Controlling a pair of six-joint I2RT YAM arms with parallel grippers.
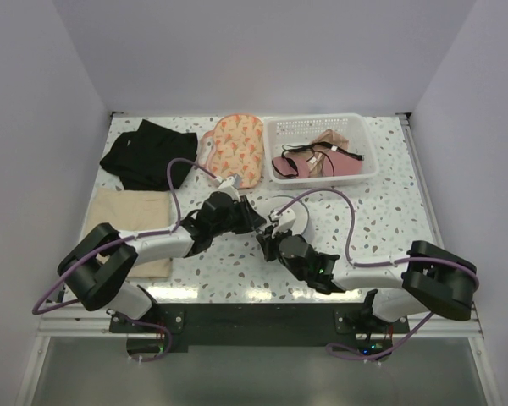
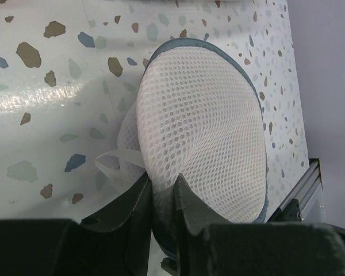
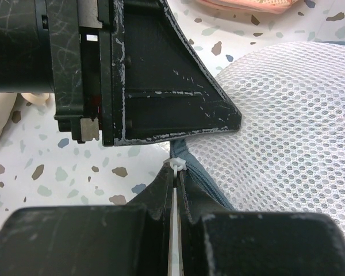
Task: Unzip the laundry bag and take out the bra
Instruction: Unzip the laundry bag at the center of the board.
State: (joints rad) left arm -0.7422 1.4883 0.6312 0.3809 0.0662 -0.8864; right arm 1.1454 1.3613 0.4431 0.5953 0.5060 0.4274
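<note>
- On speckled white table (image 1: pixel 389 211), lilac walls round it; nothing more of the room seen.
- Clenched tight w/ R gripper (image 3: pixel 177 175) on the white pull (image 3: pixel 176 165), at the near end of the teal zip (image 3: pixel 204 179).
- Pinched shut w/ L gripper (image 2: pixel 163 185) on a fold of the bag (image 2: pixel 201 126): mesh nipped at the rim, just beside the R gripper.
- Lying mid-table betw. both arms: round, white mesh, teal trim. Looks zipped by the pull; rest of the zip not seen.
- No sight of the bra through the mesh; prob. inside, can't tell.
- Step in hand, at a guess: very start of the unzip, anchoring w/ L, set to drag w/ R. Early in the task; removal not yet begun.
- Next, likely: hold L firm, draw the pull along the curved zip away from L, low and following the rim's arc. Too steep a tug apt to lift the bag or slip off the thin pull.
- Further out: basket (image 1: pixel 315 119) w/ pink & beige garments at back R, orange pad (image 1: pixel 235 148) beside it, black cloth (image 1: pixel 148 156) back L, beige cloth (image 1: pixel 131 222) near L.
- No brand, label or writing legible anywhere.
</note>
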